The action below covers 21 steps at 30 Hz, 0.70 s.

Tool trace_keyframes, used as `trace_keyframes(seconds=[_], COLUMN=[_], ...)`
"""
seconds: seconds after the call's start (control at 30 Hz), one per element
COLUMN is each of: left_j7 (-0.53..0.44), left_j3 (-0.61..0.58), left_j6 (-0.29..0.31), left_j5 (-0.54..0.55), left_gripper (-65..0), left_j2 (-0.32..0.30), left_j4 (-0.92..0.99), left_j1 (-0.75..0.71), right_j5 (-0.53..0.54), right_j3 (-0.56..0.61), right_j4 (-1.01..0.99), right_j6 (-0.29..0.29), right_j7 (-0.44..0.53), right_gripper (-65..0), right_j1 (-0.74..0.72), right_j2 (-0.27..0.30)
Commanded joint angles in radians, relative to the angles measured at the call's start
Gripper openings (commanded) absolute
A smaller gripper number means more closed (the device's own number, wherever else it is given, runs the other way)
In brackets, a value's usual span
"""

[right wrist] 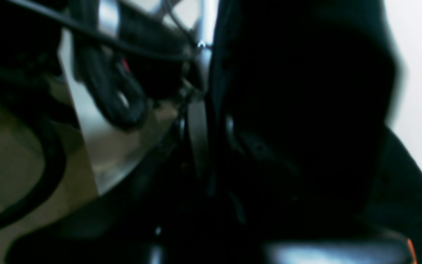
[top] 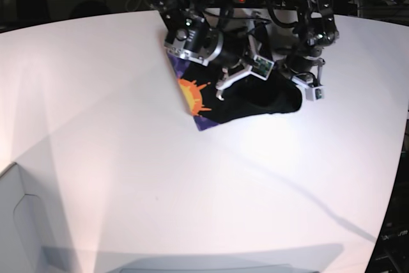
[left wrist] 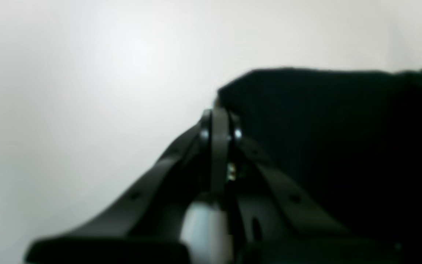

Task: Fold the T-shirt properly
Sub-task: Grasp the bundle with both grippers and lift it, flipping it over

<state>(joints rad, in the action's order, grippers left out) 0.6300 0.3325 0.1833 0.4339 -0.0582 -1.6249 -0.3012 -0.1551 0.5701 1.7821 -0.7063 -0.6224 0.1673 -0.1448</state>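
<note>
1. T-shirt point(top: 246, 103): black cloth held up off the far middle of the white bench point(top: 128, 177) by the right pincer, partly hanging. An orange sun print with a purple-blue patch point(top: 195, 99) is showing on the corner just outside the right pincer.

2. Left pincer point(left wrist: 219, 113): its jaws are sitting together, tips meeting. In the left wrist view the black cloth is lying just beyond and to one side of the tips; whether a thin edge is pinched between them cannot be told.

3. Right pincer point(right wrist: 205, 121): its jaws are standing nearly together, and black cloth is hanging right against them in the right wrist view, filling the frame beside the tips. It is judged to be clamping a fold of the T-shirt, though the picture is dark and blurred.

4. Progress, as a judgement: the garment is still being held up and handled, so folding does not yet appear well under way; the cloth is looking uneven, and folding plus flattening seems to be remaining.

5. Writing and brands: none is readable; the print is showing no lettering.
</note>
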Motion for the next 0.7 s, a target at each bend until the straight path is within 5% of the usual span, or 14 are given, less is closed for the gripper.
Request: trace_keyframes(seconds=[0.0,0.67], left_j7=[-0.005,0.004], left_j3=[0.001,0.115], left_j6=[0.017,0.028], left_j5=[0.023,0.029], left_gripper=[-65.0,-64.5], left_j2=[0.005,0.001], left_j4=[-0.018,-0.165], left_j1=[-0.002,-0.089], right_j5=[-0.008,-0.007], right_j3=[0.005,0.005], right_j4=[0.0,-0.051], right_j6=[0.008,0.008], right_j7=[0.002,0.075], right_gripper=[-65.0,-65.0], right_j1=[-0.013,-0.071], right_j2=[-0.012,-0.012])
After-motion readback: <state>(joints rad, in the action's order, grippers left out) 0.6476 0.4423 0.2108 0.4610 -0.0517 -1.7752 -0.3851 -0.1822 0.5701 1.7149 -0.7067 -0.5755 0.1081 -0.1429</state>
